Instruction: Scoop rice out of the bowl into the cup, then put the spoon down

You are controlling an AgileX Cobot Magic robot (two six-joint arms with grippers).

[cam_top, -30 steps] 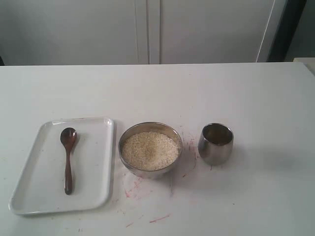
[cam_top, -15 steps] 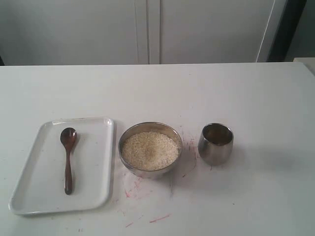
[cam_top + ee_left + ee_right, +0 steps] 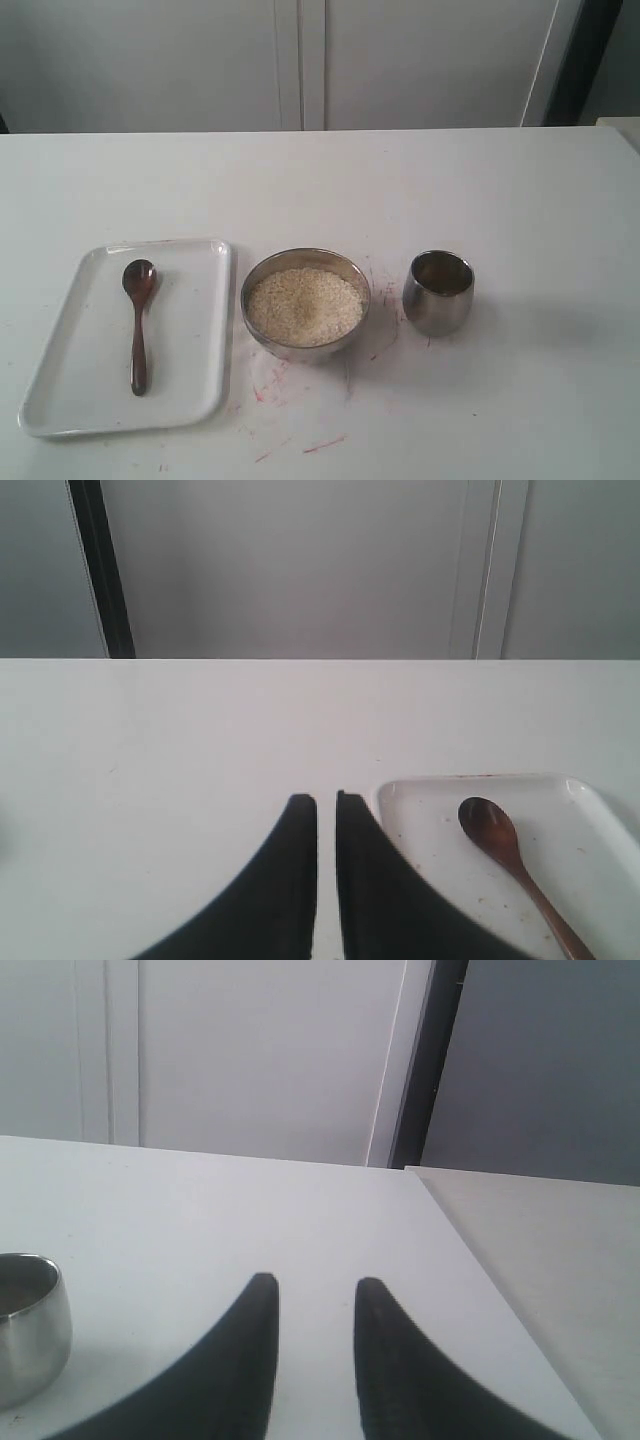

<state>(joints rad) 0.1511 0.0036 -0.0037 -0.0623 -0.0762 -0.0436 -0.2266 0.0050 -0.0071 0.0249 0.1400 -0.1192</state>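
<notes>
The left gripper [image 3: 320,800] sits over the white table [image 3: 450,190] with its 2 dark fingers drawn together to a thin slit and nothing between them. The right gripper [image 3: 315,1282] holds its 2 fingers a modest gap apart, also empty. Just ahead of the left gripper and off to one side, not touching it, a white tray [image 3: 430,815] begins. On it lies the spoon [image 3: 503,845], its scoop toward the far side of the table. The cup [image 3: 30,1332] stands near the right gripper, off to its side and clear of both fingers. In the exterior view, faint red marks [image 3: 325,443] streak the table nearest the camera. Behind them 3 things sit in a row, none touching. The tray is on the left, with the spoon lying lengthwise on it, scoop end farthest away. The bowl [image 3: 300,352] is in the middle, just beside the tray's right edge. The cup stands upright on the right, a short gap from the bowl. The rice [image 3: 305,305] fills the bowl nearly to its rim. Whether the cup holds anything cannot be told. Farther back the table runs on to its far edge, and pale cabinet doors [image 3: 300,60] stand behind it.
</notes>
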